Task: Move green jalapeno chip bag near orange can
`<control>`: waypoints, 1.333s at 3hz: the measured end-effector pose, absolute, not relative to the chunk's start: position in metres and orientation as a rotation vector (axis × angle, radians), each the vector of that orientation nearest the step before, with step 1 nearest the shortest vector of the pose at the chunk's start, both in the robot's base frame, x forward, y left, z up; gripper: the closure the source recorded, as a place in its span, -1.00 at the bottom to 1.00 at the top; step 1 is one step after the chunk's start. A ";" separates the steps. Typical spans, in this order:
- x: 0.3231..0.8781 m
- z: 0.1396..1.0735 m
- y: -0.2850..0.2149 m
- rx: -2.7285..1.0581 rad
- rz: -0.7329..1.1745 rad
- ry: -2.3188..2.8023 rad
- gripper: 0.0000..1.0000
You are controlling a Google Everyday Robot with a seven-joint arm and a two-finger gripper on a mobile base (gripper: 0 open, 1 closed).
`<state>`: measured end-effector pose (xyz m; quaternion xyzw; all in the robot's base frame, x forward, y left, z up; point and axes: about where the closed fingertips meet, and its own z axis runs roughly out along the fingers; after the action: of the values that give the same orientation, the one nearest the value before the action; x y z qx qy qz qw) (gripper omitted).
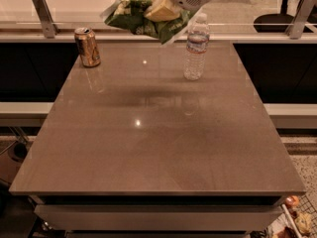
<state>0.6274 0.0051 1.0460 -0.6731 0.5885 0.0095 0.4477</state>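
The green jalapeno chip bag (136,15) hangs in the air over the far part of the table, crumpled, with white edges. My gripper (161,6) is shut on it from the right, its pale fingers pressed into the bag's middle, the white arm reaching in from the top right. The orange can (87,47) stands upright at the table's far left corner, below and left of the bag, apart from it.
A clear plastic water bottle (196,47) stands upright at the far middle-right, just right of the bag. The brown table (148,148) has a railing with metal posts (43,15) behind it. An office chair (277,4) stands at the far right.
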 end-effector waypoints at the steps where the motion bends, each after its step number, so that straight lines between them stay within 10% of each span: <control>1: 0.663 1.044 0.013 -1.642 0.024 1.444 1.00; 4: 0.732 1.013 0.083 -1.718 0.024 1.401 1.00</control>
<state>0.7319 0.0832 1.0131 -0.6935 0.5658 0.0098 0.4460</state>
